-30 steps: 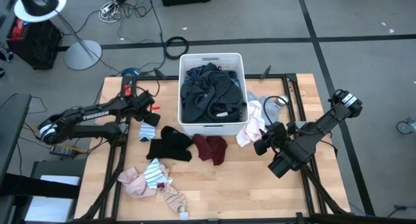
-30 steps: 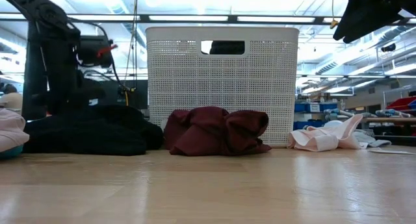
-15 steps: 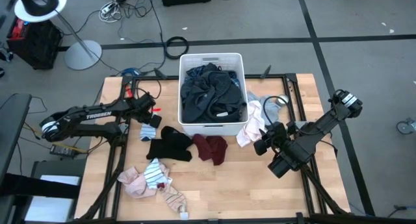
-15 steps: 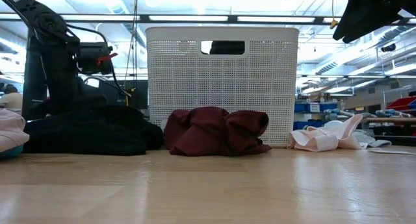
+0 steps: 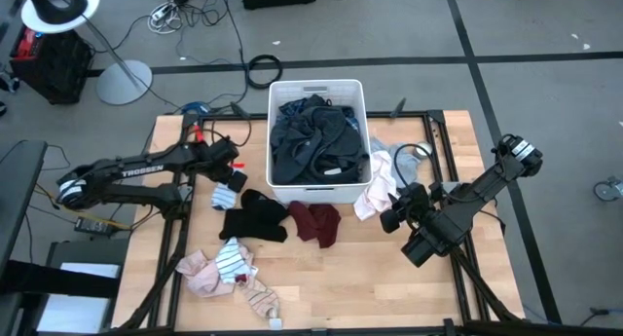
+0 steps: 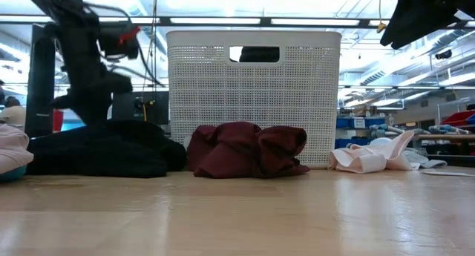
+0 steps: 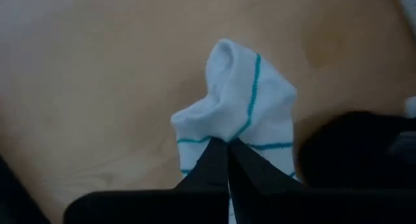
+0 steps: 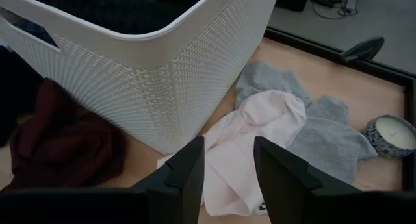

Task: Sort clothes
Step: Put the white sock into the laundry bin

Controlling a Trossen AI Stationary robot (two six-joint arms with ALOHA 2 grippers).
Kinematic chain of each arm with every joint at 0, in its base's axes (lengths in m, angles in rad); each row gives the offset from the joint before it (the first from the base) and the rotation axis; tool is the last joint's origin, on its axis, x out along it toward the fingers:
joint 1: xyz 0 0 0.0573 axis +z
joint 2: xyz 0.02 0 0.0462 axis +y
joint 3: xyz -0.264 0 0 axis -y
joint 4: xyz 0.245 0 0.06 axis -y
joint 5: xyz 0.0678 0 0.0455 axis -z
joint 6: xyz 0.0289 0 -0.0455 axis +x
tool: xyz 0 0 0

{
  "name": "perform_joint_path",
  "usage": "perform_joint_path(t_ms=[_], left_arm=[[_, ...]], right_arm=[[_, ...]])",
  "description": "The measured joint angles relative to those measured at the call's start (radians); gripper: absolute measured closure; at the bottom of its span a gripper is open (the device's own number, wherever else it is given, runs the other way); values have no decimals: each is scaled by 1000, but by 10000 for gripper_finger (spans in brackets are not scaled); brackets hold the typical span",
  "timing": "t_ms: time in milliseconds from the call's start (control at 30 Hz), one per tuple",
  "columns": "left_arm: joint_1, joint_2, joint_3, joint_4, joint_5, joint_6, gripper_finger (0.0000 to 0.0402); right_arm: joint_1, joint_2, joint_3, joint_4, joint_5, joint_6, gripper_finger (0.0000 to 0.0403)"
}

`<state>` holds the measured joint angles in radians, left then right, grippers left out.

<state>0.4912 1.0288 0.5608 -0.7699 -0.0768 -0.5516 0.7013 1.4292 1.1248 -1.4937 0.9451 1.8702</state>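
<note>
My left gripper (image 5: pixel 227 176) is shut on a white sock with teal stripes (image 7: pixel 237 104), left of the white basket (image 5: pixel 316 87), which is full of dark clothes (image 5: pixel 316 141). The sock also shows in the high view (image 5: pixel 225 195). A black garment (image 5: pixel 255 219) and a maroon one (image 5: pixel 316 222) lie on the table in front of the basket. My right gripper (image 8: pixel 226 165) is open and empty above a pale pink garment (image 8: pixel 253 143) at the basket's right; grey pieces (image 8: pixel 325 136) lie beside it. My left gripper pinches a bunched fold of the sock (image 7: pixel 224 134) between its two fingertips (image 7: pixel 214 156), coming from above and pointing down. The sock hangs below the fingers over the wood; I cannot tell whether its lower end touches the table.
A heap of pink, striped and white pieces (image 5: pixel 222 268) lies at the near left. A candle jar (image 5: pixel 421 153) stands at the far right by the grey pieces. Bare wood (image 5: pixel 350 287) lies along the near edge. The table's black frame (image 5: pixel 443 131) runs round it.
My left gripper, shut on the sock, has risen and gone a little toward the basket. The right arm has kept still.
</note>
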Motion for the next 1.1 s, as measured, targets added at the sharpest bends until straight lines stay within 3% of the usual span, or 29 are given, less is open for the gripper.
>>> perform_joint_path(t_ms=[167, 433, 667, 833, 967, 1100], left_arm=[[-58, -8, 118, -67, -42, -2, 401], [-136, -8, 387, -207, -196, 22, 401], [-143, -8, 582, -127, -240, 129, 401], [-142, 25, 686, -21, -215, 205, 401], [-137, 120, 791, -2, -158, 262, 401], [-137, 254, 923, -9, -87, 319, 401]], right_arm=[[0, 0, 0, -1, 0, -6, 273], [0, 0, 0, 8, 1, -14, 276], [28, 0, 0, 21, -26, 1, 278], [123, 0, -51, -8, -9, 165, 283], [212, 0, -121, -32, 32, 349, 287], [265, 0, -178, 114, 37, 329, 289]])
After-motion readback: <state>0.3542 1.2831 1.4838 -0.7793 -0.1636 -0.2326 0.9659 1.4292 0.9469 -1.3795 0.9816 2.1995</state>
